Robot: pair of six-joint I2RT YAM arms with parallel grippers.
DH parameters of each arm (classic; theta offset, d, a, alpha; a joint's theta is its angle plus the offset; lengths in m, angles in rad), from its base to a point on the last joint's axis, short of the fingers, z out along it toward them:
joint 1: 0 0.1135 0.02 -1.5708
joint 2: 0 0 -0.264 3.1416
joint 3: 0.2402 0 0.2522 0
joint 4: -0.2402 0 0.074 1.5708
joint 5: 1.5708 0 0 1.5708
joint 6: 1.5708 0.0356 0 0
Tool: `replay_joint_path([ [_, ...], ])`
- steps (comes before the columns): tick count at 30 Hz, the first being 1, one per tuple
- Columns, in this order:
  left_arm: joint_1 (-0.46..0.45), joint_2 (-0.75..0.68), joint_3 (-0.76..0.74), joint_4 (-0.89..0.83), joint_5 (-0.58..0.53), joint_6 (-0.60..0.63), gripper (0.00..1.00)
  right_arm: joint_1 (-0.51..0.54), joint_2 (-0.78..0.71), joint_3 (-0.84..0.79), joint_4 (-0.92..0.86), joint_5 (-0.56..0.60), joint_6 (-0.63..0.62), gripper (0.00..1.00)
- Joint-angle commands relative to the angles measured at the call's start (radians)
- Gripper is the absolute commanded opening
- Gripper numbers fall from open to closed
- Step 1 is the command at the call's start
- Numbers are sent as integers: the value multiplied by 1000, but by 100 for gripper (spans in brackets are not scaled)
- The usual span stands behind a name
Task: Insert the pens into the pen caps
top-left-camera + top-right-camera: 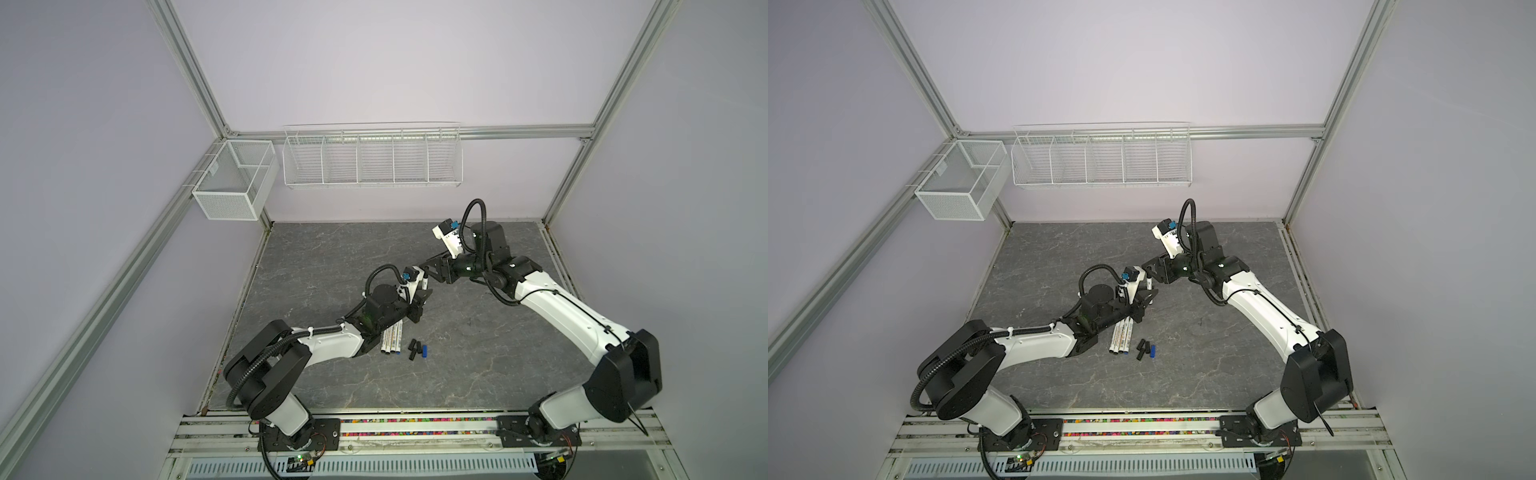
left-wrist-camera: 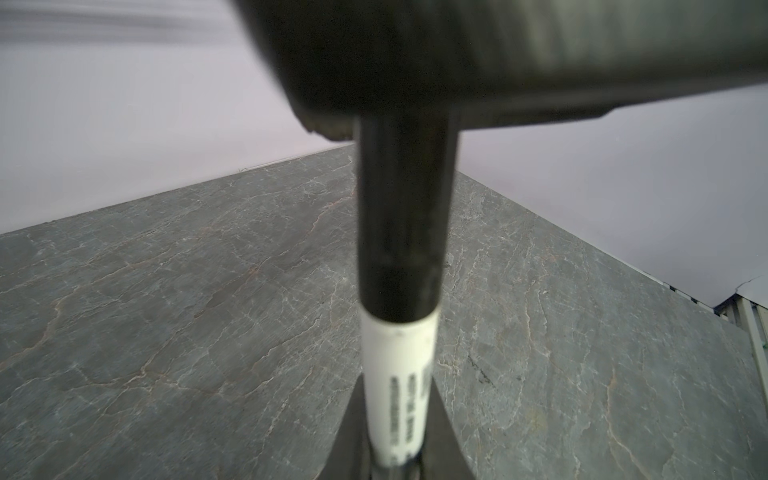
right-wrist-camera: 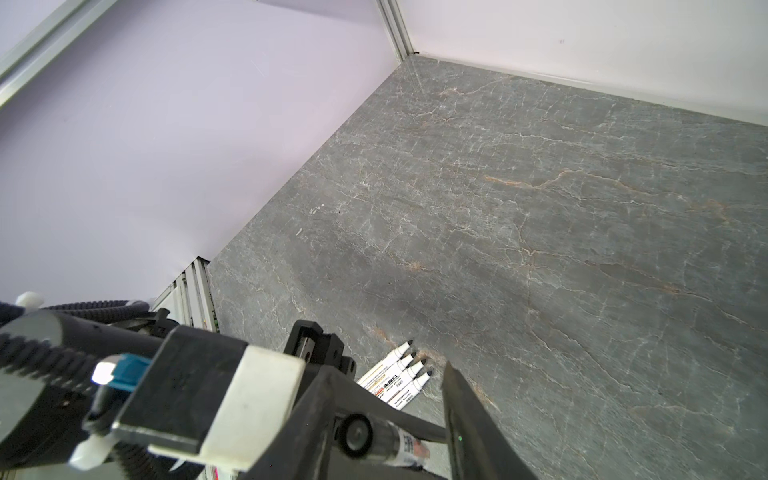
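The left gripper [image 2: 392, 453] has its fingers pinched tight on the white barrel of one pen [image 2: 397, 374]. It's held up off the table [image 1: 478, 353] with a black cap [image 2: 401, 232] sitting on its far end. The right gripper [image 1: 431, 272] is right at that capped end, jaws partway apart either side of it and not visibly squeezing. Four more pens [image 3: 409, 374] lie side by side under the left arm, with the loose caps [image 1: 417, 349], black plus one blue, just beside them.
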Motion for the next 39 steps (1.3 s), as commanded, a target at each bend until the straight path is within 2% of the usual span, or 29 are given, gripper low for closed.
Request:
replay_joint_path([
  [1, -2, 12, 36, 6, 19, -12, 0, 10, 19, 8, 17, 3, 8, 40],
  [7, -2, 4, 40, 22, 19, -32, 0, 10, 35, -19, 24, 5, 18, 18],
  [13, 5, -20, 71, 62, 20, -54, 0, -19, 101, -40, 6, -61, 43, 7],
  [18, 33, -14, 107, 126, 41, -111, 0, -65, 221, 13, -96, -179, 40, 7],
  [23, 79, 7, 131, 211, 30, -179, 0, -66, 346, 95, -280, -230, -26, 7],
  [29, 129, 40, 195, 270, 25, -192, 0, -48, 429, 137, -407, -250, -96, 7],
  [39, 215, 36, 382, 279, 57, -161, 0, -11, 461, 164, -484, -254, -158, 7],
])
